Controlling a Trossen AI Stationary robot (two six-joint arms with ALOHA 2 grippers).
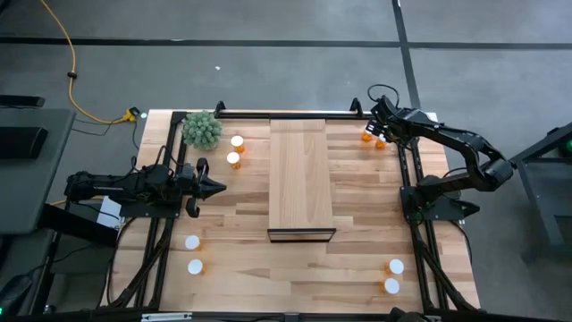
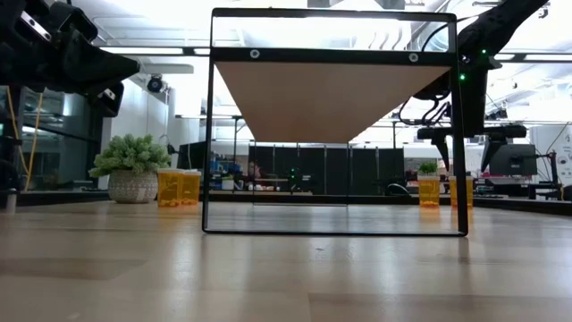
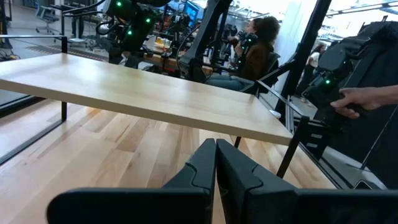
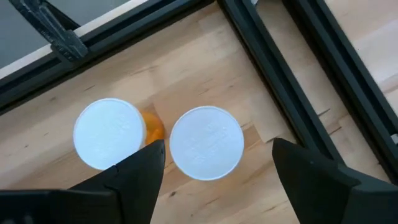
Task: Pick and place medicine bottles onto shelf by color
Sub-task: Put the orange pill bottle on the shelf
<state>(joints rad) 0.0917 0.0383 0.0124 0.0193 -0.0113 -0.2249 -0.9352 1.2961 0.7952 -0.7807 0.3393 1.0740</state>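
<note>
I see the right claw [image 4: 214, 171] open over two capped medicine bottles [image 4: 206, 142] at the counter's [image 1: 357, 206] 1 o'clock; left claw [image 3: 216, 180] closed, empty.

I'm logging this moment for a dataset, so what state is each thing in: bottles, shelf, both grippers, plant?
Medicine bottles: all capped, upright, in pairs on the table, none on the shelf.
Shelf: top bare.
Right gripper: open, above the far-right pair, straddling one cap, not gripping.
Left gripper: shut, empty, aimed at the shelf.
Plant: upright at the table's far left.
</note>
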